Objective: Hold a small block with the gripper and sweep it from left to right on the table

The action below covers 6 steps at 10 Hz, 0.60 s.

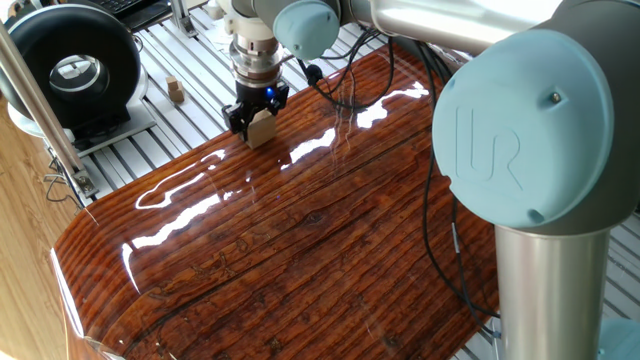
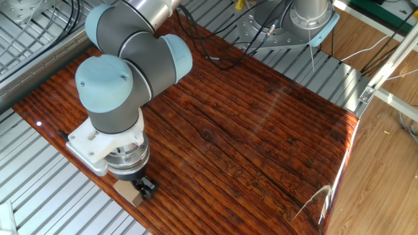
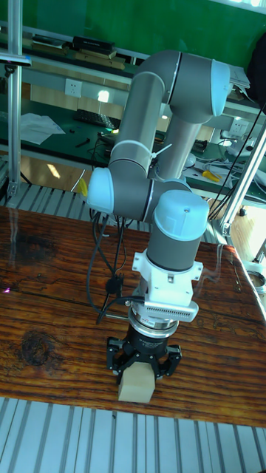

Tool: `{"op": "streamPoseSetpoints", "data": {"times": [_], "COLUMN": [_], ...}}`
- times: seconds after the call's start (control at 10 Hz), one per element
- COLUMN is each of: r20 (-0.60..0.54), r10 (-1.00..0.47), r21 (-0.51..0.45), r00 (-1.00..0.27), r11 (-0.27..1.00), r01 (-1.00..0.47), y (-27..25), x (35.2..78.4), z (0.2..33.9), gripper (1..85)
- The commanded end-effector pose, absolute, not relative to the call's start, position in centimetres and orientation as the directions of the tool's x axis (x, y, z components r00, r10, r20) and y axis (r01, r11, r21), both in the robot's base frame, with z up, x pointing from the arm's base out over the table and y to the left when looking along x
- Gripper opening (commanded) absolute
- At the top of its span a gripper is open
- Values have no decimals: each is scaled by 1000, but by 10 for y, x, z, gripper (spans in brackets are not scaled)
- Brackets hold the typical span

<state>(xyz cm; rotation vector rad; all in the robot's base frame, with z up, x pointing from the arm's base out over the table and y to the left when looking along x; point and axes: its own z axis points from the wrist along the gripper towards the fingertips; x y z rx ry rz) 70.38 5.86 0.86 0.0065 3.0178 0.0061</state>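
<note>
Between the gripper's (image 3: 138, 378) fingers sits the small block (image 3: 137, 385).

Robotics lab, slatted aluminium bench (image 1: 140, 150), green wall (image 3: 111, 22), cluttered workbenches (image 3: 52, 118), cables (image 2: 222, 59)

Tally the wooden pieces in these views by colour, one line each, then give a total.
Light-tan wooden block, held in the end effector at the table edge: 1
Light-tan small wooden pieces on the aluminium slats: 2
Total: 3

Embossed "UR" logo on the robot arm's pale-blue joint cap (image 1: 535, 110).
</note>
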Motion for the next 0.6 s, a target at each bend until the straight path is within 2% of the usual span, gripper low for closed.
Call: {"op": "streamPoseSetpoints", "data": {"times": [0.0, 0.5], "r20": [-114, -110], "r10": [-4, -5], "r21": [-21, 29], "r00": [-993, -994], "r11": [1000, 1000], "r01": [-2, -8], "y": [51, 64], "x": [702, 701], "z": [10, 9], "gripper": [10, 10]}}
